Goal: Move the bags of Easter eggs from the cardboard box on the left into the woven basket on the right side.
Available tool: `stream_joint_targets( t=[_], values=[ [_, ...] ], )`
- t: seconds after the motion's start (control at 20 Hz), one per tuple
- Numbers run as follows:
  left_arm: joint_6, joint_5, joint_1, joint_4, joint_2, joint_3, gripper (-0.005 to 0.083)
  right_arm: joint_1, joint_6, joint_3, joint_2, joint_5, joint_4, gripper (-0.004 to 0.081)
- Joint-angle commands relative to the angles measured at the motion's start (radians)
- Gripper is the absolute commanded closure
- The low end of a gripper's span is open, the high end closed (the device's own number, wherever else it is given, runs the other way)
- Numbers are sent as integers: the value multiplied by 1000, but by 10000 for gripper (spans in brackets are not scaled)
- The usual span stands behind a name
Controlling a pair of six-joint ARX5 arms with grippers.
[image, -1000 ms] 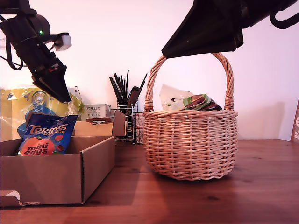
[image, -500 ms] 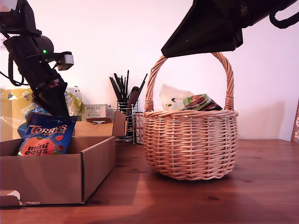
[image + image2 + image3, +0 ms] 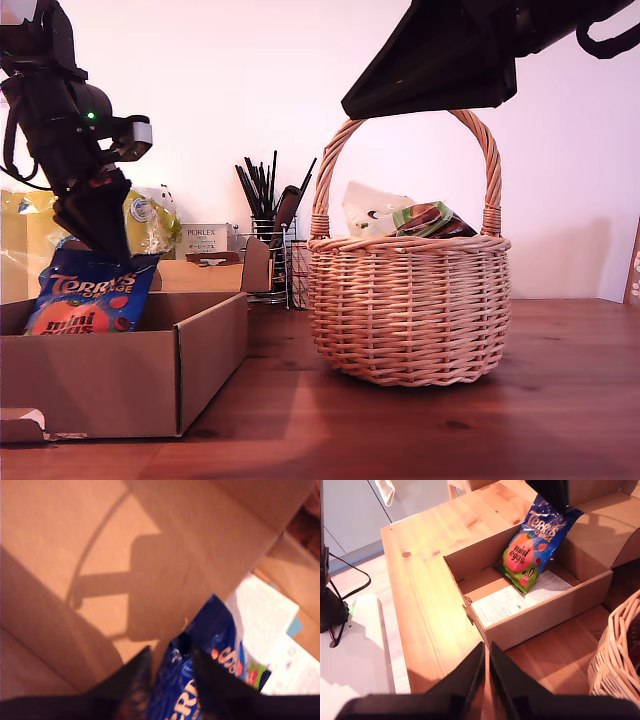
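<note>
1. Brown cardboard box sits at the lower left of the exterior view on a wooden table; the basket stands at mid-frame, apart from the box, with pouches showing above its rim.
2. Behind the box, at the exterior view's left, are a yellow pack, a white Porlex box and a black utensil holder.
3. My first gripper reaches down into the box, jaws narrowly parted around the top edge of the blue Terry's bag, which stands tilted in the box.
4. My second gripper hangs at the exterior view's top, above the basket handle, jaws almost together, holding nothing.
</note>
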Motion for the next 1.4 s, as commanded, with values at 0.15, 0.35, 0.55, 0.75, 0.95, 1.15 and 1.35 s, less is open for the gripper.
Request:
stream_joint_targets(
  t=[0.15,0.35,0.55,0.75,0.95,1.15,1.35],
  values=[
    [-48,18,-20,-145,21,-2,771,5,4,3,2,-7,11,783],
    [-109,51,-49,-140,21,-2,770,5,4,3,2,-9,11,783],
    [-105,50,-64,-36,20,0,463,5,4,3,2,-13,10,783],
    [-117,47,-64,-52,15,34,354,5,4,3,2,-34,11,783],
    [-156,110,-64,-69,-53,43,800,4,3,3,2,-33,11,783],
    [-138,195,-83,-61,-169,40,795,-3,3,3,2,-3,12,783],
    [-163,211,-96,-13,-265,26,795,-38,63,3,2,4,44,783]
  ],
)
